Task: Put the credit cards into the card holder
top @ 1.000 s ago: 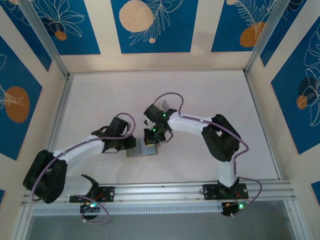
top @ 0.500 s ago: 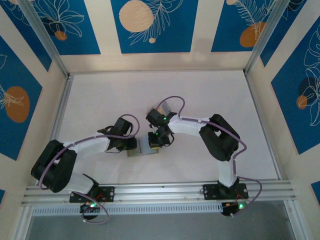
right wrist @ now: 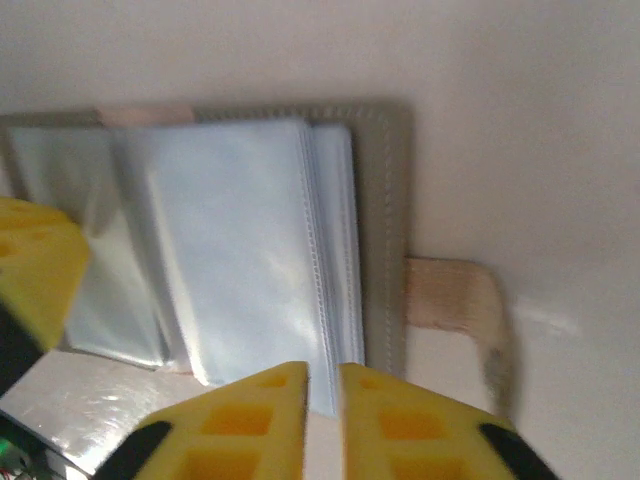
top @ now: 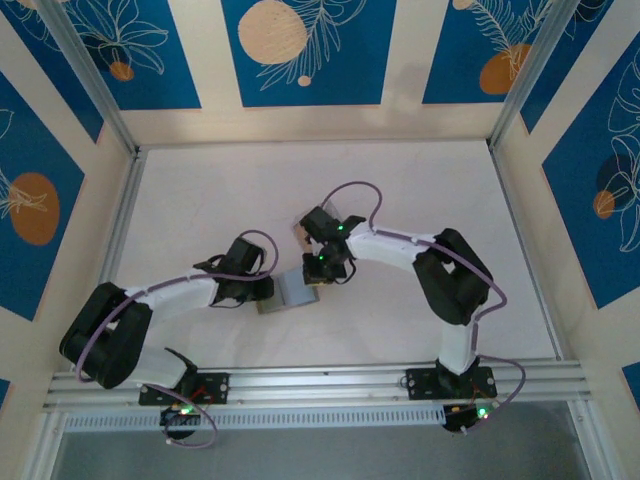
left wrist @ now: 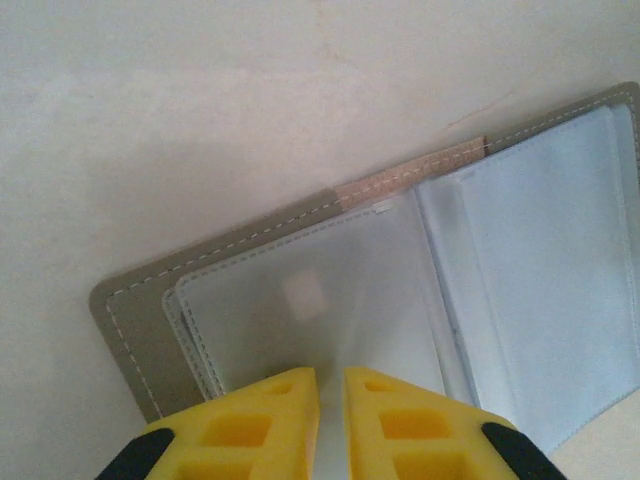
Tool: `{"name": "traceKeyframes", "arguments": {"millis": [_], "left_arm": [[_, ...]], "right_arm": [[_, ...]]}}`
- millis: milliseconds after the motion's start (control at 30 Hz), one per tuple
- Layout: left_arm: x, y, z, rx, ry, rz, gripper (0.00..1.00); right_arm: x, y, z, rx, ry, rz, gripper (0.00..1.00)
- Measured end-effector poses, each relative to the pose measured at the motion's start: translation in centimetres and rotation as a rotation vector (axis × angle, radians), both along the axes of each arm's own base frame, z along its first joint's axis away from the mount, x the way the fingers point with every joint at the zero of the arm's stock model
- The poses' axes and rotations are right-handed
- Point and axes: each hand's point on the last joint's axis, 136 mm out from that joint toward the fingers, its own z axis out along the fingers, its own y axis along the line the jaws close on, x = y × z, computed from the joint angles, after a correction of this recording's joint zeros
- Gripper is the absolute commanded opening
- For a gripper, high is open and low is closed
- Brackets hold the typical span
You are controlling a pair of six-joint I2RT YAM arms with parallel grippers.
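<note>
The card holder [top: 292, 293] lies open on the white table between my two grippers. In the left wrist view its grey stitched cover [left wrist: 140, 330], tan spine and clear sleeves [left wrist: 330, 290] face up. My left gripper [left wrist: 332, 382] is at the holder's near left edge, its jaws nearly together, with a sleeve running between them. In the right wrist view my right gripper [right wrist: 323, 375] hovers over the edge of the sleeve stack [right wrist: 250, 250], its jaws slightly parted with nothing pinched. A tan closure strap [right wrist: 445, 295] sticks out beside the grey cover [right wrist: 385, 200]. The credit cards are out of view.
Both grippers [top: 262, 290] [top: 316, 276] crowd the holder at mid-table. A yellow finger of the left gripper [right wrist: 35, 265] shows at the left of the right wrist view. The table's metal rail [top: 320, 380] runs along the near edge, and patterned walls enclose the other sides.
My right gripper's jaws have parted a little and its wrist has shifted slightly right. The holder has turned a bit. The left elbow has moved only slightly, with its grip unchanged.
</note>
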Motion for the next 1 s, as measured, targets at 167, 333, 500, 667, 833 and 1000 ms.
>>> {"name": "traceKeyframes", "arguments": {"millis": [167, 333, 500, 667, 833, 1000], "left_arm": [[0.3, -0.3, -0.1, -0.009, -0.01, -0.002, 0.15], [0.4, -0.4, -0.1, -0.014, -0.016, -0.004, 0.15], [0.5, -0.5, -0.1, -0.016, -0.019, -0.004, 0.15], [0.5, -0.5, -0.1, -0.018, -0.022, -0.005, 0.15], [0.5, -0.6, -0.1, -0.021, -0.022, -0.006, 0.15], [0.5, -0.6, -0.1, -0.023, -0.023, -0.007, 0.15]], "right_arm": [[6.4, -2.3, 6.4, 0.017, -0.176, -0.089, 0.26], [12.9, -4.7, 10.7, -0.031, -0.332, -0.167, 0.31], [16.8, -6.0, 8.6, -0.104, -0.332, -0.18, 0.35], [18.6, -6.5, 5.5, -0.178, -0.284, -0.159, 0.35], [18.9, -6.5, 4.5, -0.207, -0.267, -0.13, 0.35], [18.9, -6.7, 4.5, -0.224, -0.265, -0.117, 0.32]]}}
